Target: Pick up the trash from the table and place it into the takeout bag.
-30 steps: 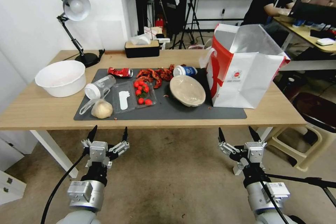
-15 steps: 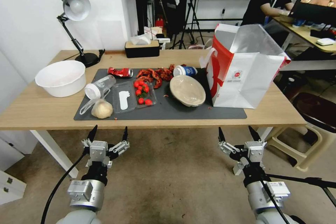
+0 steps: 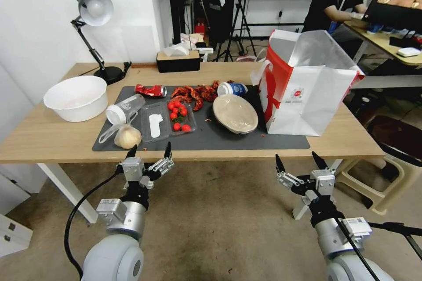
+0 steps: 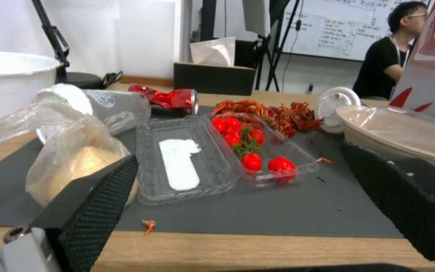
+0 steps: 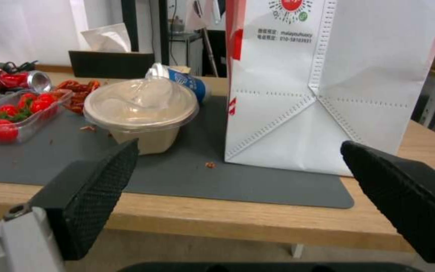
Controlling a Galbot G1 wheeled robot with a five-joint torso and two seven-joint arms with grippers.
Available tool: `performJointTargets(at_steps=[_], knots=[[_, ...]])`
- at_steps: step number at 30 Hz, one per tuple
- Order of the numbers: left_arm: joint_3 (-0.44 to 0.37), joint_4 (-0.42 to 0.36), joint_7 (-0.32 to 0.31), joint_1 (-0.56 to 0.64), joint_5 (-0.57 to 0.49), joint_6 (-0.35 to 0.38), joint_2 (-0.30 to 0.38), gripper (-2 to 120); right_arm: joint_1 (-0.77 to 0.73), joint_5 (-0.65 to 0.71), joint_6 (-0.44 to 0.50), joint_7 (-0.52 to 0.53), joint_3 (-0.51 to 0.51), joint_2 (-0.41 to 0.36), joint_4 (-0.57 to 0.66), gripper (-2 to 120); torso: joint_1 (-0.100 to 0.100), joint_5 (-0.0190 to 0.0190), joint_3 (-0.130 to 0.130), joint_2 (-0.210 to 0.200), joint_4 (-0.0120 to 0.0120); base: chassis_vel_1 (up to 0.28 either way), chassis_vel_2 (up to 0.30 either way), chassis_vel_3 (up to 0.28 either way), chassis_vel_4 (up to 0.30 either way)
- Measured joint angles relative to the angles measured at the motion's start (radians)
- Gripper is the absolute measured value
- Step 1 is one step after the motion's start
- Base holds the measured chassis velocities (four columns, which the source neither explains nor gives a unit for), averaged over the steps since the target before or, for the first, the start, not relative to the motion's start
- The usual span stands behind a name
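Note:
On the table (image 3: pixel 52 140) lies a dark mat with the trash: a crushed red can (image 3: pixel 150 90) (image 4: pixel 170 98), a clear lidded cup (image 3: pixel 124 109) (image 4: pixel 96 105) on its side, a blue-white cup (image 3: pixel 233 88) (image 5: pixel 185 81), a beige lidded bowl (image 3: pixel 235 113) (image 5: pixel 142 113) and a bagged beige lump (image 3: pixel 127 136) (image 4: pixel 76 166). The takeout bag (image 3: pixel 307 92) (image 5: pixel 338 83) stands open at the mat's right end. My left gripper (image 3: pixel 149 151) is open at the table's front edge, just before the bagged lump. My right gripper (image 3: pixel 296 161) is held open above table height, just off the front edge, before the bag.
An open clear clamshell with cherry tomatoes (image 3: pixel 169 120) (image 4: pixel 242 151) and a heap of red crayfish shells (image 3: pixel 195 93) lie on the mat. A white bowl (image 3: pixel 77 96), a desk lamp (image 3: pixel 94 30) and a tissue box (image 3: pixel 178 59) stand at the left and back.
My left gripper has risen and moved forward and to the right, up to the table's front edge near the bagged lump. The right gripper has risen slightly.

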Motion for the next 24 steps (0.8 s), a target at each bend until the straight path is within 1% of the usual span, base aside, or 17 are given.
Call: performJointTargets(at_steps=[17, 23, 24], knots=[[-0.003, 0.0, 0.006, 0.013, 0.013, -0.007, -0.001, 100, 0.008, -0.001, 0.001, -0.005, -0.004, -0.011, -0.007, 100, 0.0, -0.0001, 0.0, 0.0, -0.0001, 0.0, 0.0, 0.0, 0.0], [-0.008, 0.005, 0.014, 0.016, 0.018, -0.011, 0.001, 100, 0.016, 0.024, -0.007, -0.008, -0.013, -0.016, -0.007, 100, 0.0, 0.0, 0.0, 0.0, -0.0002, 0.0, 0.0, 0.0, 0.0], [-0.008, 0.008, 0.016, 0.018, 0.021, -0.012, 0.001, 100, 0.024, 0.046, -0.019, -0.008, -0.017, -0.023, -0.007, 100, 0.0, -0.0001, 0.0, 0.0, -0.0002, 0.0, 0.0, 0.0, 0.0]])
